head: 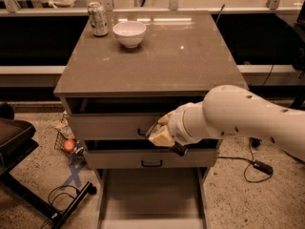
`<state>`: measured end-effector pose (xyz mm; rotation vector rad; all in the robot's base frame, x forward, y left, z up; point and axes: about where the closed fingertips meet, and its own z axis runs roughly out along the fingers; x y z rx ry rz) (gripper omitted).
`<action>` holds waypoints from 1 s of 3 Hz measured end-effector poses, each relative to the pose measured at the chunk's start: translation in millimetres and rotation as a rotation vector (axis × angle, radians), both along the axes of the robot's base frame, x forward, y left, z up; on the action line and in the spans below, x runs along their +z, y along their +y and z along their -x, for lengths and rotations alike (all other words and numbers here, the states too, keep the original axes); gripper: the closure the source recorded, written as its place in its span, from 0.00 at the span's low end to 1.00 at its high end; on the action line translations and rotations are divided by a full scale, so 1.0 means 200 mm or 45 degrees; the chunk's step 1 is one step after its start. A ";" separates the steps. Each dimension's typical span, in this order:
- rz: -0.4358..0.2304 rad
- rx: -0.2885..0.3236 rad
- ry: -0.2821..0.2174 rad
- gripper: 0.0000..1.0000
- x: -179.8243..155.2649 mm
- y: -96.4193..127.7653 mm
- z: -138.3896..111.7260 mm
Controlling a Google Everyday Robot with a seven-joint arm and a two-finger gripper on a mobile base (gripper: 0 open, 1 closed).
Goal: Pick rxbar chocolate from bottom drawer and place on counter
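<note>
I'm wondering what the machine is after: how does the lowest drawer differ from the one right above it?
The bottom drawer is pulled far out, its pale floor showing; the drawer above it sits pushed in. The drawer above it shows a black handle; the bottom drawer's front is out of view. The gripper hangs before the upper drawers, not in the bottom drawer. Both are pale grey.

A glossy grey-brown square tabletop point(157, 61) caps a drawer cabinet point(114, 126), its thin edge overhanging the front. Two things stand on it, both toward the far left corner. A silver drink can point(98, 18) stands upright near the back edge. A white bowl point(129, 33) sits just to its right, not touching it. The gripper point(162, 135) hangs below the tabletop's front edge, in front of the cabinet's drawer fronts.
</note>
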<state>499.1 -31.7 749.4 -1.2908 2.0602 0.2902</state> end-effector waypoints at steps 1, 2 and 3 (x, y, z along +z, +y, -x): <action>0.038 -0.012 -0.051 1.00 0.36 0.02 -0.17; 0.104 -0.008 -0.088 1.00 0.63 0.04 -0.34; 0.151 0.007 -0.080 1.00 0.75 0.02 -0.56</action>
